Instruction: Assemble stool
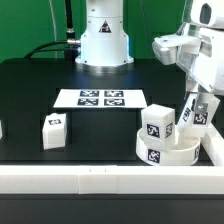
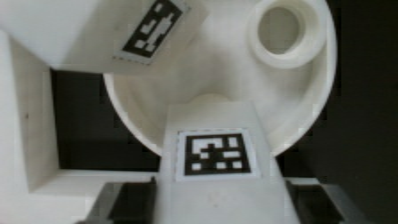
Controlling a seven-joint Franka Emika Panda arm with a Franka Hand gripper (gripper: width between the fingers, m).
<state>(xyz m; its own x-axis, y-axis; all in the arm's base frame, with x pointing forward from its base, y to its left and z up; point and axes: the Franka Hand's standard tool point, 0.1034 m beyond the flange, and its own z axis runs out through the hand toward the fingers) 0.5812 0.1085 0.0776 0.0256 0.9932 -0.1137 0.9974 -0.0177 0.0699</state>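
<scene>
Black worktop (image 1: 30, 90) with white rails (image 1: 100, 178) round the edges and the marker board (image 1: 90, 98) flat in the middle. I'd call the stool about a third done. The seat (image 1: 178, 150) lies on the exterior view's right, near the front rail, with the first leg (image 1: 157, 123) standing upright on it, though I can't tell if it's properly fixed in. The pincer (image 1: 198, 104) is clamped on the second leg (image 1: 197, 116), which stands in its socket at the seat's far side, and the wrist view shows an empty socket (image 2: 285, 30) close by. The third leg (image 1: 54, 130) sits loose on the worktop, well apart on the exterior view's left. So this one needs screwing tight, then that last one.
</scene>
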